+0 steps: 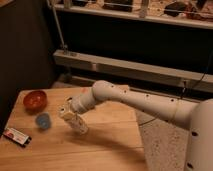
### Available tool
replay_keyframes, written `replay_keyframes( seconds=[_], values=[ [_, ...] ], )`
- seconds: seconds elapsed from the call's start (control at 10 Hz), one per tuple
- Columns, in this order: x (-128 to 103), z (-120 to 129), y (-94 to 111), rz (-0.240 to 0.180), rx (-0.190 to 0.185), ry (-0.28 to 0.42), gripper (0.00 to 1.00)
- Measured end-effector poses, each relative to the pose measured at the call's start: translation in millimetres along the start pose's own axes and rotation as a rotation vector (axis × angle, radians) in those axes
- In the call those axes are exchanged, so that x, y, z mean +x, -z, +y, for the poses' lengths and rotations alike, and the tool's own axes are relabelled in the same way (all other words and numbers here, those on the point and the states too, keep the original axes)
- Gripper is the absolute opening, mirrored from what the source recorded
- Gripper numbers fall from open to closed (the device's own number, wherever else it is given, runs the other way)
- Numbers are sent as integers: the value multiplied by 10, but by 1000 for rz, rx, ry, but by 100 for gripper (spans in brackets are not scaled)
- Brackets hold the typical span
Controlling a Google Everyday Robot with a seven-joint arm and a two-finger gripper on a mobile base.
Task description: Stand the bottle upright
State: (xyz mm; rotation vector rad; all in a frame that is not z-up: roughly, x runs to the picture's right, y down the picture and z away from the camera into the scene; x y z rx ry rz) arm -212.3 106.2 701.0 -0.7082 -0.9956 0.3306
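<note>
the hand [69, 112] hangs over the bench [110, 145]; it is pinching. the bottle [77, 125] slants in its grip, base well off the wood. released tilted, it could topple or roll toward the blue cup [42, 120].

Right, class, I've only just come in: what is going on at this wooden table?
A white robot arm reaches from the right across the wooden table. Its gripper is over the middle of the table, at a small white bottle that leans tilted rather than upright. To the left sit an orange-red bowl, a small blue cup and a flat black-and-white box near the table's edge, all apart from the gripper. The bottle is not yet standing.
</note>
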Motion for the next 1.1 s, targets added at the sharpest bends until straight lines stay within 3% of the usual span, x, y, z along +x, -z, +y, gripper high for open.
replay_keyframes(
  seconds=[0.2,1.1],
  values=[
    [-22,2,33,-46,-10,11,18],
    [124,-83,67,-177,-26,15,18]
  ],
)
